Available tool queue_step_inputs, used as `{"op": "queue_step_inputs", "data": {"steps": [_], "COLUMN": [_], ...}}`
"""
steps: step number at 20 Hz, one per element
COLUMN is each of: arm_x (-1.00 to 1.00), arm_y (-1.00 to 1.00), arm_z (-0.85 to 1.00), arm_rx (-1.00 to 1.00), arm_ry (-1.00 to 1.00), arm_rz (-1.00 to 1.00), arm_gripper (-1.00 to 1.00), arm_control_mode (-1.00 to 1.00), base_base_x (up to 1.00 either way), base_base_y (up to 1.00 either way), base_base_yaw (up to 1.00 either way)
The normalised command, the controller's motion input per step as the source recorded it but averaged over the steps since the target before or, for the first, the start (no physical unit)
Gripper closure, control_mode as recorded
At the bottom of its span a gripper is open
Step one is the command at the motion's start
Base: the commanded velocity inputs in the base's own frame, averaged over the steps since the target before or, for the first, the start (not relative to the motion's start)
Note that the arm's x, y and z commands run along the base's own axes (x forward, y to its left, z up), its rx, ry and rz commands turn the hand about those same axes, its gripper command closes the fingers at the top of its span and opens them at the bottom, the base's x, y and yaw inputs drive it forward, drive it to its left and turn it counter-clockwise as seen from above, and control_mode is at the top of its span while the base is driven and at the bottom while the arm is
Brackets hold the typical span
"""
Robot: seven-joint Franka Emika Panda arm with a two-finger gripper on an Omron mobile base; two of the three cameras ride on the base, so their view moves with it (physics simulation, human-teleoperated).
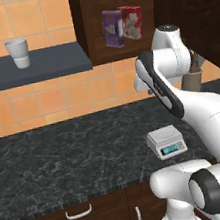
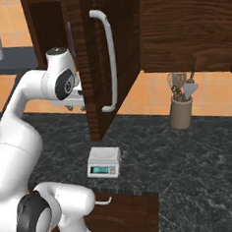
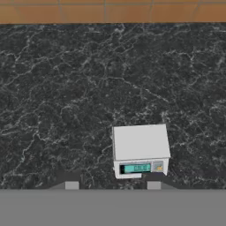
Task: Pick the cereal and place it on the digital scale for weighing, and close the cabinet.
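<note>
Sitting inside the open cabinet (image 1: 117, 19), the cereal (image 1: 113, 28) stood upright on the cabinet's bottom shelf, high above the counter (image 1: 63, 150). It was a small purple box, and a red box (image 1: 132, 22) stood just beside it on its right, touching or almost touching. The cabinet door (image 2: 101, 65) hung wide open, and its long silver handle (image 2: 108, 59) showed in the right base view. The digital scale (image 1: 165, 142) lay flat on the dark counter near the front edge, with nothing on top of it. Its green display strip faced the robot. In the hand view the gripper (image 3: 112, 185) looked down at the counter, and the scale (image 3: 140, 150) sat just above its right finger tip. The two finger tips (image 3: 71, 185) were set well apart, so the gripper was open and held nothing. A brown pot of kitchen tools (image 2: 181, 105) stood on the counter by the orange tiled wall. Two white cups (image 1: 18, 53) sat on a dark shelf (image 1: 34, 69) to the left of the cabinet. Dark drawers (image 1: 79, 218) with curved silver handles were under the counter.
</note>
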Motion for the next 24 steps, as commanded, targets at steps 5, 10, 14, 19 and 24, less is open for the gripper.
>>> {"op": "queue_step_inputs", "data": {"steps": [5,10,14,19,24], "arm_x": [-0.22,-0.41,-0.38,-0.36,-0.26], "arm_y": [0.2,0.08,0.0,0.0,0.0], "arm_z": [0.0,0.43,0.52,0.5,0.6], "arm_rx": [0.0,0.0,0.0,0.0,0.0], "arm_ry": [0.0,-0.32,-0.35,-0.24,-0.24], "arm_rz": [0.06,0.0,0.0,0.0,0.0], "arm_gripper": [-1.0,-1.0,-1.0,-1.0,-1.0], "arm_control_mode": [-1.0,-1.0,-1.0,-1.0,-1.0], "base_base_x": [0.0,0.0,0.0,0.0,0.0], "base_base_y": [0.0,0.0,0.0,0.0,0.0], "base_base_yaw": [0.0,0.0,0.0,0.0,0.0]}}
